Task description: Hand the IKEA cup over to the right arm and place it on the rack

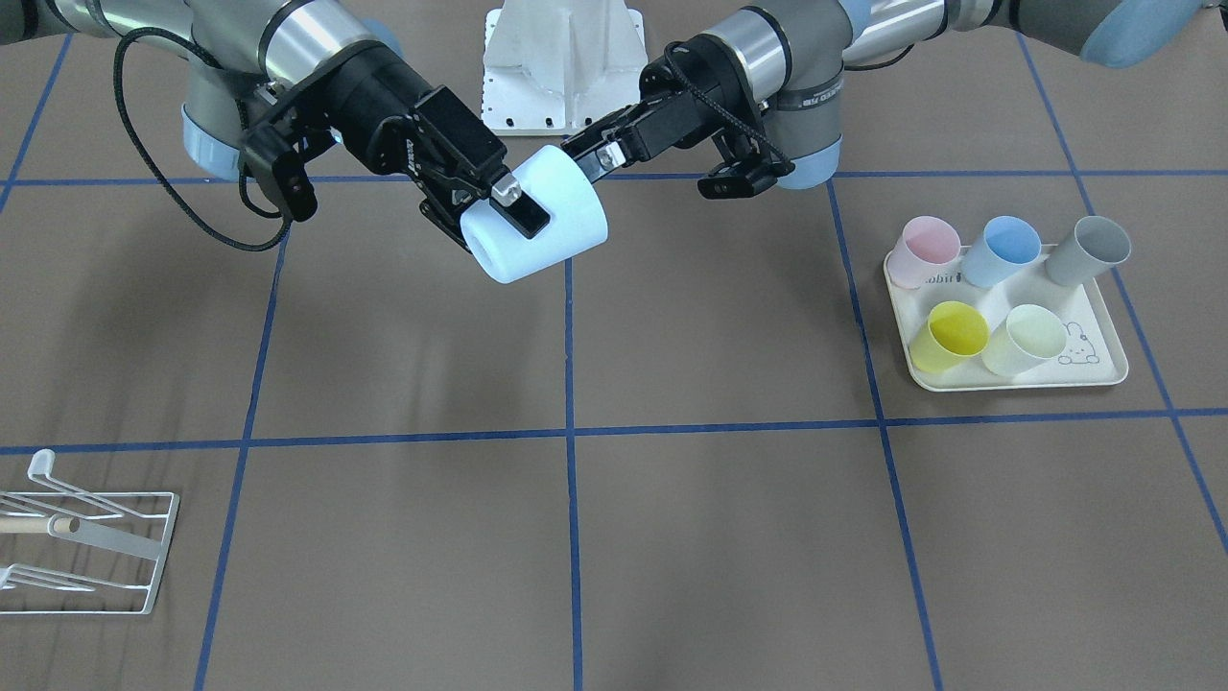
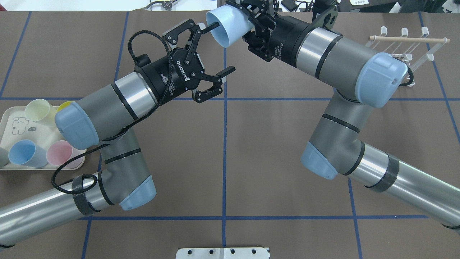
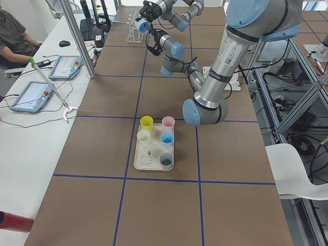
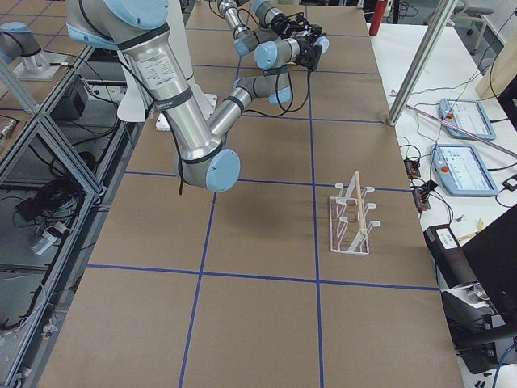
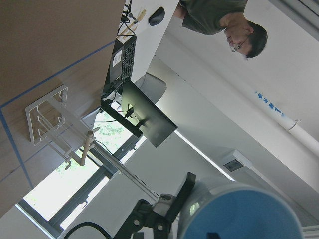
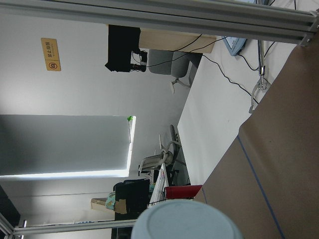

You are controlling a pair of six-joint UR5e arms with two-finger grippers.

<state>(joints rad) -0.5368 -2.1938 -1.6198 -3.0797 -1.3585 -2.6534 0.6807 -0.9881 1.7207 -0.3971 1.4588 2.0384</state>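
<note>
Rack [image 1: 91,552] at near table [image 1: 672,537] corner, well apart from pale blue cup [image 1: 556,221], mid-air, clamped in right gripper [image 1: 487,216]; left gripper [image 2: 222,47] gapes wide at its mouth; handover looks made, next means carrying it onto a prong [image 1: 77,494].

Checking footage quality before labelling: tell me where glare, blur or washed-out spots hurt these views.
Front-facing view: the cup is washed out almost white; soft shadows on the table. Left wrist view: the cup is close and blurred, the window blown out. Right wrist view: the cup's base blurs at the bottom edge. Overhead view: sharp.
</note>
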